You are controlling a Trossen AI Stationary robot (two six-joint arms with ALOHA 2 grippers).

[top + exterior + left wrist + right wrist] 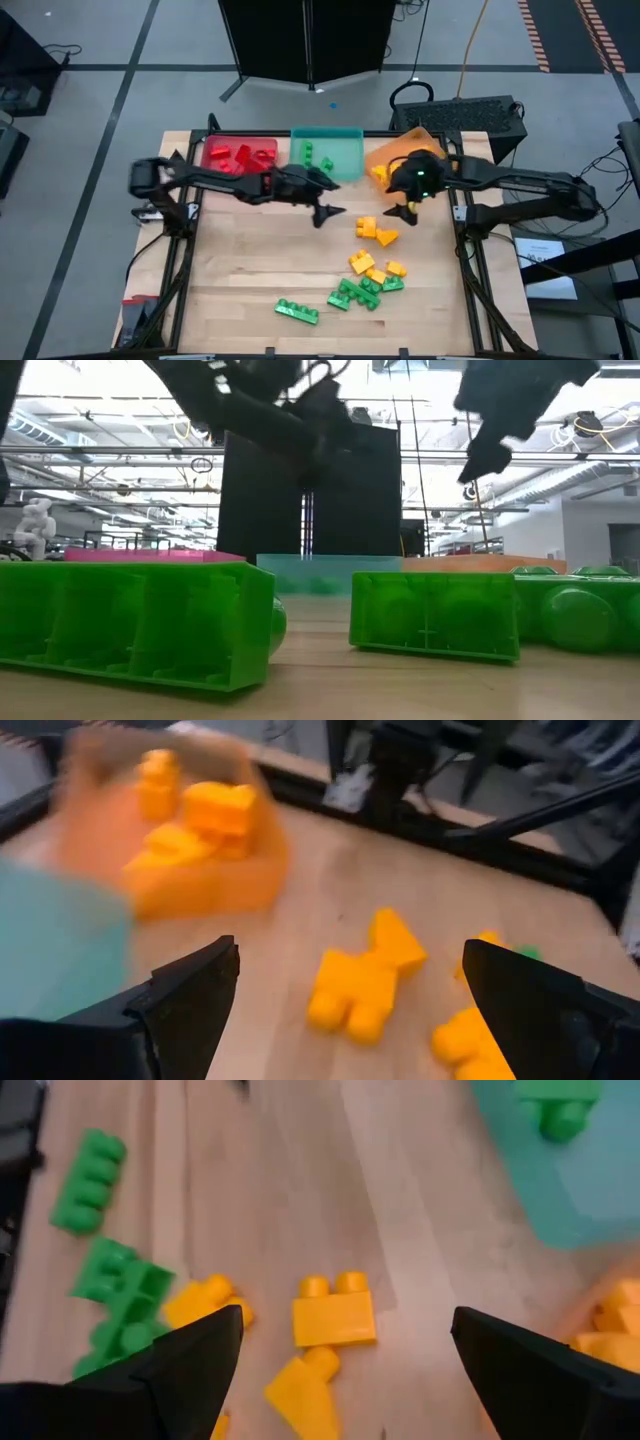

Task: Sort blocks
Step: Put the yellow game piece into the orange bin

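High view: three trays are seen lined up along the far edge of the wooden table (250, 270), and the teal tray (345, 160) in the middle is taken as the landmark. The red tray (262, 145) is set just to its left, with red blocks (238, 156) lying in it, and the orange tray (395, 150) is set just to its right, with yellow blocks (380, 173) partly hidden under the right arm. Two green blocks (318, 157) are held inside the teal tray itself.

The left gripper (327, 212) is found just in front of the teal tray's near edge, above bare table; its fingers are spread wide and nothing is grasped between them. The right gripper (405, 211) is found to the right of the teal tray, in front of the orange tray, likewise released and empty. In the left wrist view the fingers (190, 990) are shown apart, with loose yellow blocks (362, 982) on the table beyond them. In the right wrist view a yellow block (333, 1312) is seen lying on the wood between the parted fingers (205, 1350), untouched.

The unsorted blocks are scattered in front of the teal tray and to its right: a yellow pair (374, 231) nearest the right gripper, more yellow ones (372, 268) farther toward the near edge, and a green cluster (355, 292) beside them. One long green block (297, 311) is left apart, almost straight in front of the teal tray, close to the near edge.

In the low view, green blocks (432, 615) are seen large in the foreground, and both arms are seen raised above the table.
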